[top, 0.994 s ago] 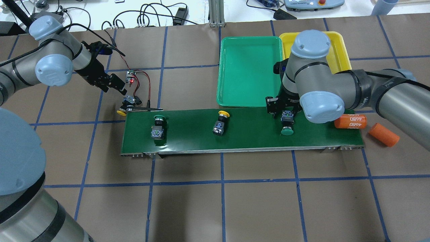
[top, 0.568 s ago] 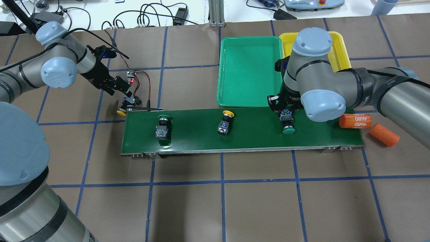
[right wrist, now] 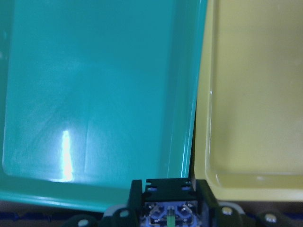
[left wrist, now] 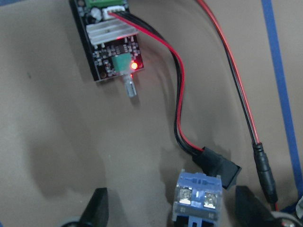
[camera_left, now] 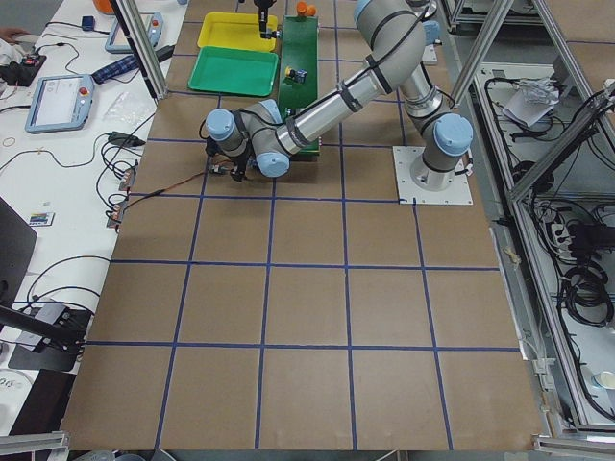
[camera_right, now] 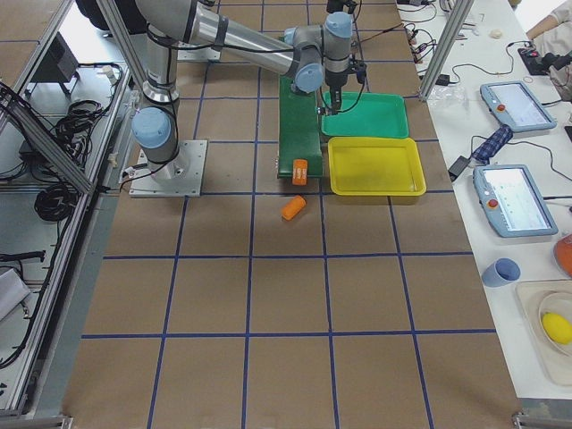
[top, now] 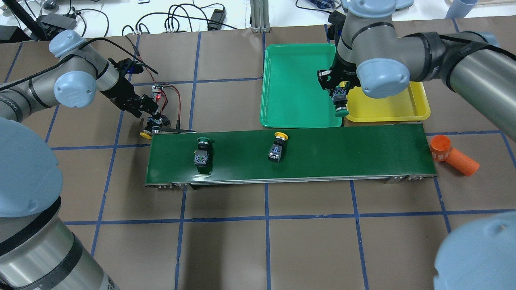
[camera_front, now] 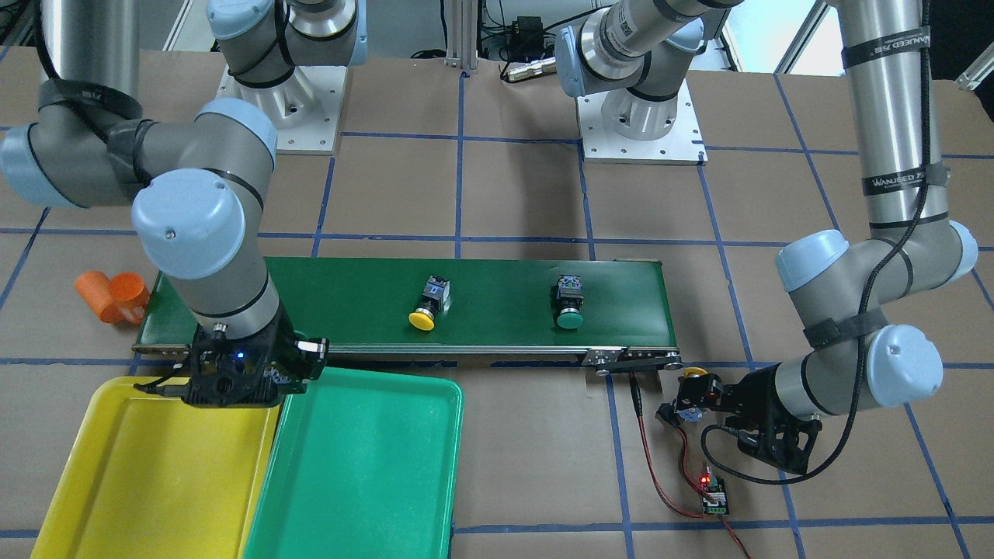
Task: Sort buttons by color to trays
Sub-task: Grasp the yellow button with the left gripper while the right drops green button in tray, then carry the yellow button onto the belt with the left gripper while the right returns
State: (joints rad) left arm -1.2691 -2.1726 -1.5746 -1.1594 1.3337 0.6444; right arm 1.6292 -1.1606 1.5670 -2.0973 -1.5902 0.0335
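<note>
My right gripper (top: 340, 100) is shut on a green button (top: 341, 112) and holds it level, cap toward the belt, above the seam between the green tray (top: 296, 80) and the yellow tray (top: 387, 108), near their front rims. The right wrist view shows the button's body (right wrist: 169, 215) between the fingers. My left gripper (top: 148, 110) is open and low over a yellow button (top: 150, 131) lying off the belt's left end. Its blue body (left wrist: 198, 196) sits between the fingers (left wrist: 97, 208) without touching them. A green button (top: 202, 151) and a yellow button (top: 277, 147) lie on the belt.
The dark-green conveyor belt (top: 342, 155) runs in front of the trays. A circuit board (top: 156, 92) with red-black wires lies just beyond my left gripper. Two orange cylinders (top: 439, 147) lie off the belt's right end.
My right gripper has lifted the green button off the belt and carried it back over the trays' seam. My left gripper has edged toward the yellow button. The belt's two buttons have moved right.
</note>
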